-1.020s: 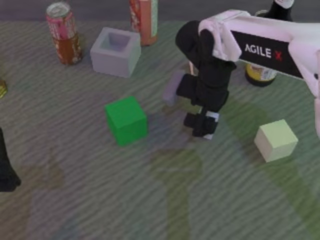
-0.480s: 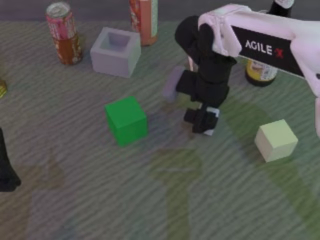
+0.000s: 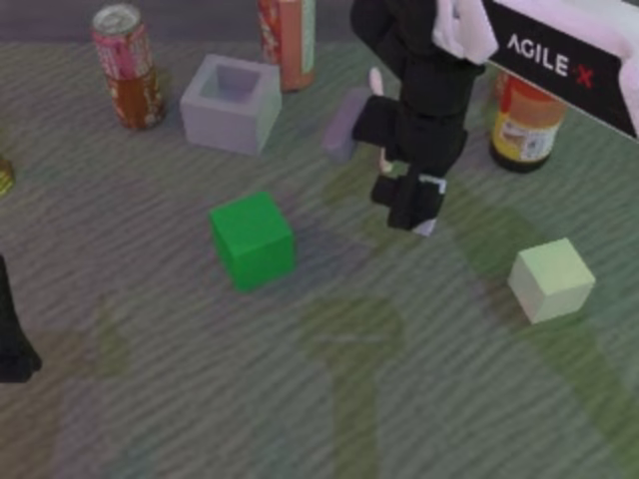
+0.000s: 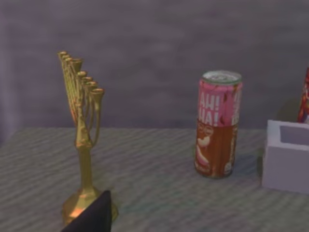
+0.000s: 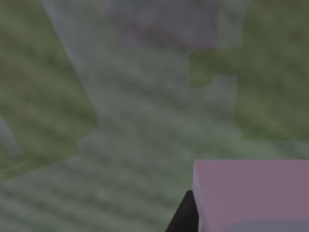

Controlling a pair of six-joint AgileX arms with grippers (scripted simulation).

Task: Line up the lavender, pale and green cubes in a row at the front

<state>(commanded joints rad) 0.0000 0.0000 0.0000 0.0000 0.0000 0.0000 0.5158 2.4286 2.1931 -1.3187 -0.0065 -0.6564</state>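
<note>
Ribbed green-grey table [image 3: 180, 399] bearing cubes, cans

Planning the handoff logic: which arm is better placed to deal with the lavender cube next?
Right. The right pincer hangs near the lavender cube, which fills a corner of the right wrist view. The left arm sits parked at the table's left edge.

Open cloth between green cube [image 3: 252, 239] and pale cube [image 3: 551, 279]; cans [image 3: 128, 65] crowd the back.

The largest cube [image 3: 252, 239] sits left of centre; the mid-sized cube [image 3: 551, 279] lies well apart at the right; the smallest cube [image 3: 342, 127] is farther back between them, right of the hollow box [image 3: 231, 102]; a can [image 3: 128, 66] stands left of that box.
</note>
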